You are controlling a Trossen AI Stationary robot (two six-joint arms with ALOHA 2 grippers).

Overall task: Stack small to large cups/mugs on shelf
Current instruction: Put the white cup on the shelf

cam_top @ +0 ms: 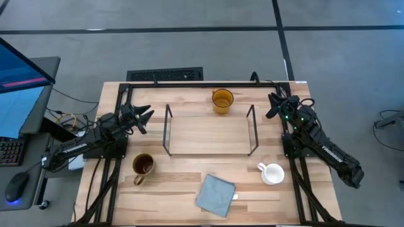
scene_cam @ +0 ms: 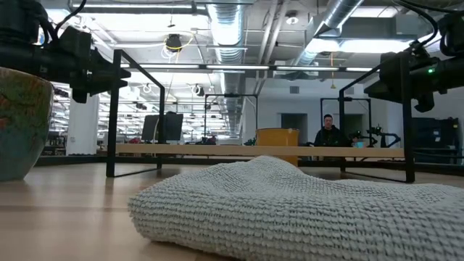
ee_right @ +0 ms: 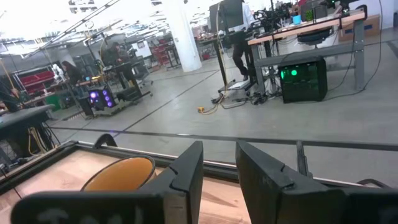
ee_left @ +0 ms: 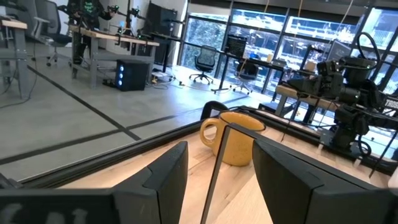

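Observation:
The amber glass mug (cam_top: pixel 222 100) stands on the table behind the shelf (cam_top: pixel 210 129); it also shows in the left wrist view (ee_left: pixel 235 137) and the right wrist view (ee_right: pixel 118 173). The brownish-tan mug (cam_top: pixel 142 166) stands at the near left; it also shows in the low view (scene_cam: pixel 22 123). The small white mug (cam_top: pixel 272 173) stands at the near right. My left gripper (cam_top: pixel 146 117) is open and empty, left of the shelf. My right gripper (cam_top: pixel 273 106) is open and empty, right of the shelf's far end.
A grey-blue cloth (cam_top: pixel 215 194) lies near the table's near edge, in front of the shelf; it fills the low view's foreground (scene_cam: pixel 290 203). The shelf's black wire frames (cam_top: pixel 168 129) stand at both short ends. People show in the room beyond.

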